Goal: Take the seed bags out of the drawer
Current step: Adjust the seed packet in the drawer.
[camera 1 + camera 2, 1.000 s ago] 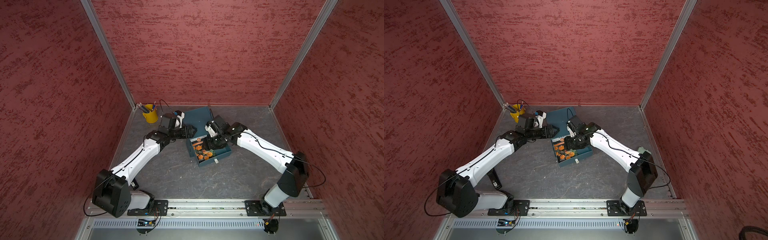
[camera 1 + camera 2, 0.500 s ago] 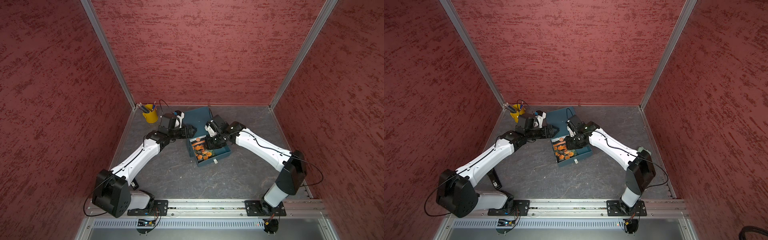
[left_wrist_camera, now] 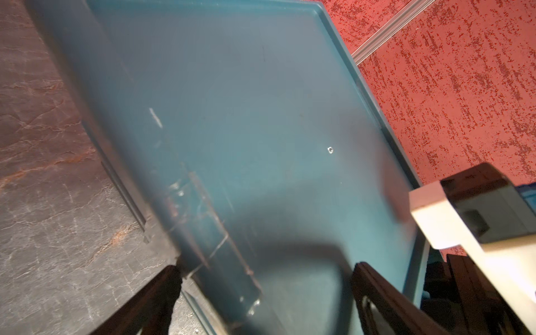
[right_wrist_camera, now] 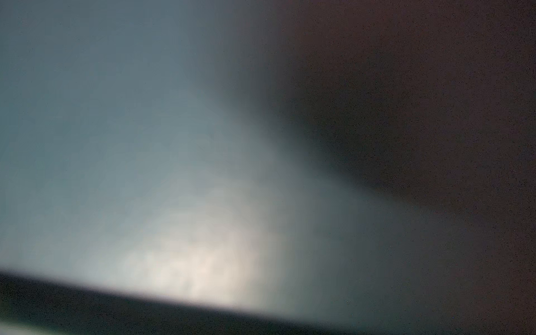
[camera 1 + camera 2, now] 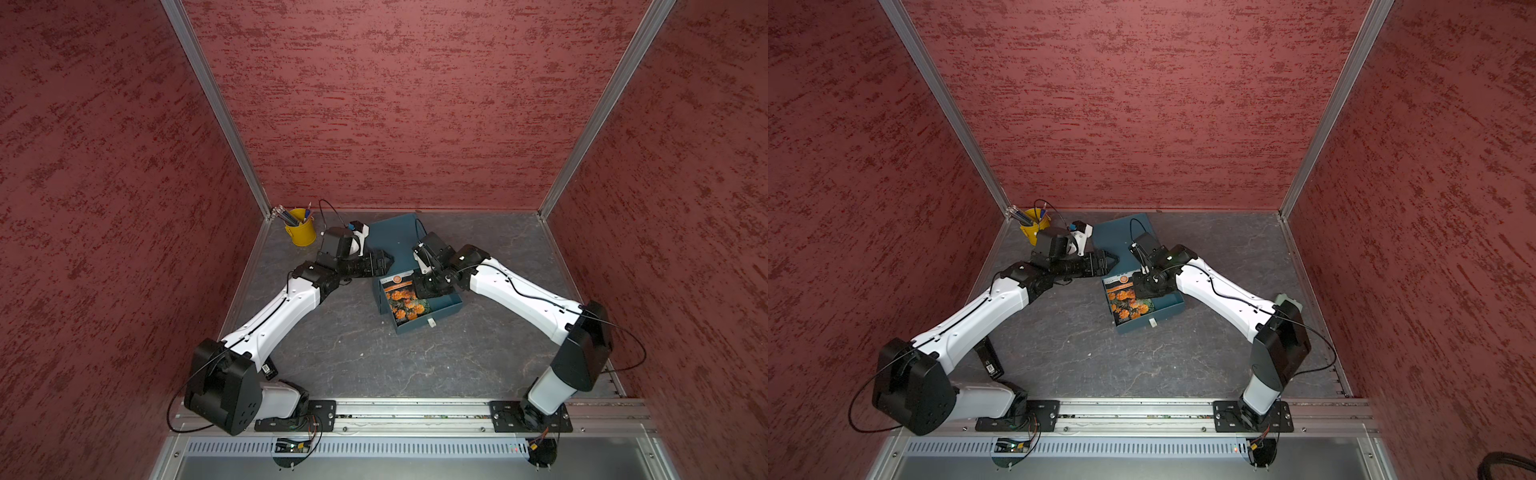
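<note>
The teal drawer (image 5: 446,309) (image 5: 1169,311) stands pulled out of the cabinet (image 5: 392,237) (image 5: 1119,232) (image 3: 261,116), its white pull tab (image 5: 431,322) toward the front. One of the seed bags (image 5: 402,304) (image 5: 1124,306), with orange flowers and a white top, lies in it. My right gripper (image 5: 428,286) (image 5: 1148,286) reaches down into the drawer over the bag's far right part. Its fingertips are hidden and the right wrist view is only a blur. My left gripper (image 5: 386,262) (image 5: 1112,261) (image 3: 266,293) stands open at the cabinet's left corner, one finger on each side of it.
A yellow pencil bucket (image 5: 300,228) (image 5: 1034,226) stands in the back left corner, just behind my left wrist. Red walls close in the back and both sides. Bare grey floor (image 5: 374,357) lies in front of the drawer.
My right gripper has sunk a little further into the drawer over the seed bag. The left arm and the drawer have not moved.
</note>
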### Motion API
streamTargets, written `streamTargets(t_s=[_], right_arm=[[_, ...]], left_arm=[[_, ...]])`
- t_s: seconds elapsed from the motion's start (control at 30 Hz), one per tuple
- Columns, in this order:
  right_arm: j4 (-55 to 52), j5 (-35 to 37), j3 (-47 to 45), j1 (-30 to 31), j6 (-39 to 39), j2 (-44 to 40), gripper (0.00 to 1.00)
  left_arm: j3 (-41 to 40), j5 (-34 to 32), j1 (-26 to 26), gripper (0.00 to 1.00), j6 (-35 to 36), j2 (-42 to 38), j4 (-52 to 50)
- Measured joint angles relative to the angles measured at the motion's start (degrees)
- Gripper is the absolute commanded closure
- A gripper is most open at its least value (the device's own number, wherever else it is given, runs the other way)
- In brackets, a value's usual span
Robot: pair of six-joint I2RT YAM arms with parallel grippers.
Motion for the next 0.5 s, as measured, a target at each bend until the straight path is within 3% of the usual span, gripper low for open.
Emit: streamTargets(t_s=[0.1,0.5], right_arm=[[-0.1,0.2,0.0,0.0,0.1,0.0,1.0],[0.0,-0.9,0.0,-0.2,0.2,-0.3,1.0]], left_arm=[[0.0,0.0,0.0,0.05,0.0,0.0,0.0],[0.0,0.0,0.0,0.05,0.0,0.0,0.0]])
